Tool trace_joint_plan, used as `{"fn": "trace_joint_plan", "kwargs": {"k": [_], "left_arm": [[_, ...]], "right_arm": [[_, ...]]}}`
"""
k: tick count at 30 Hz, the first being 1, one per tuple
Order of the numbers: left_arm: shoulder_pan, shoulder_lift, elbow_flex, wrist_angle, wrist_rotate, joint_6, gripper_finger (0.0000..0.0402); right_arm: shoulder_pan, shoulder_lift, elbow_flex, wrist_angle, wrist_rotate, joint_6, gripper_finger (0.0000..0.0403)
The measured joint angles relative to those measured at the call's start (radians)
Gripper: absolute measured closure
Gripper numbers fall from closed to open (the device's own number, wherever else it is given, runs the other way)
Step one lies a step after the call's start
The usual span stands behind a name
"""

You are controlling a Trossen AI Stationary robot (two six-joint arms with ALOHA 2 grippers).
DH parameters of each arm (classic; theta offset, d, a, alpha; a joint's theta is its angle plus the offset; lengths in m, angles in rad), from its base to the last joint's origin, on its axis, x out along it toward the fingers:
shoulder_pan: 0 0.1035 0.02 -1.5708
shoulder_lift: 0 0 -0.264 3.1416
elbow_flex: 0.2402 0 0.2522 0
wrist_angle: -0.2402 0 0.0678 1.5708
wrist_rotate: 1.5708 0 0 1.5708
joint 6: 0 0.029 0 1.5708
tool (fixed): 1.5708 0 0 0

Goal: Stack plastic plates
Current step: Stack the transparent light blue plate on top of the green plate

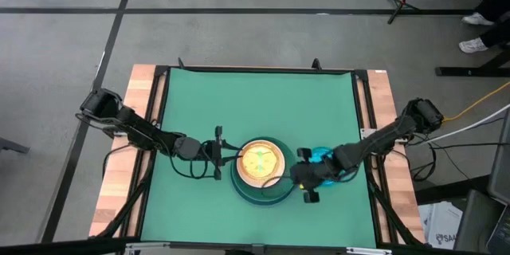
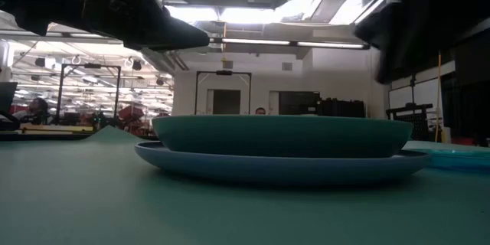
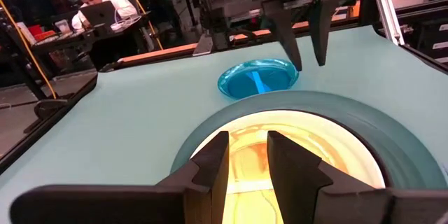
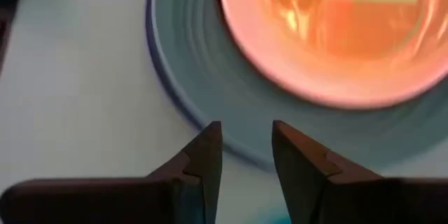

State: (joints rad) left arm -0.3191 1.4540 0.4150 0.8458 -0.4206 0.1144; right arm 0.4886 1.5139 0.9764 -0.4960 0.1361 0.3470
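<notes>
The stack of plastic plates sits near the front middle of the green surface point(image 1: 319, 111): a light blue plate point(image 2: 283, 164) at the bottom, a dark teal plate point(image 2: 279, 136) nested on it, and a translucent orange plate point(image 1: 260, 160) lying inside the teal one; a green strip shows through the orange plastic, though what lies beneath it cannot be told. The left hand point(image 1: 229, 153) hovers just beside the stack's left edge, above the teal rim; its fingers point(image 3: 210, 171) stand a little apart with nothing between them. The right hand point(image 1: 296, 177) hangs just beside the stack's right edge, over the outer rim; its fingers point(image 4: 203, 164) are spread, empty, with the blue rim showing in the gap. A cyan plate point(image 3: 257, 78) lies alone on the surface just behind the right hand, apart from the stack, partly hidden under that arm in the high view. Beyond the surface a person point(image 3: 98, 3) sits at a laptop.
</notes>
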Motion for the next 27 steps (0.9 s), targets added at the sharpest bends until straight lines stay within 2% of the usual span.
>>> {"fn": "trace_joint_plan", "kwargs": {"k": [13,27], "left_arm": [[0.0,0.0,0.0,0.001,0.0,-0.006,0.031],[0.0,0.0,0.0,0.001,0.0,-0.006,0.031]], "right_arm": [[0.159,0.0,-0.012,-0.129,0.117,0.33,0.0286],[0.165,0.001,-0.156,-0.132,0.123,0.574,0.0286]]}}
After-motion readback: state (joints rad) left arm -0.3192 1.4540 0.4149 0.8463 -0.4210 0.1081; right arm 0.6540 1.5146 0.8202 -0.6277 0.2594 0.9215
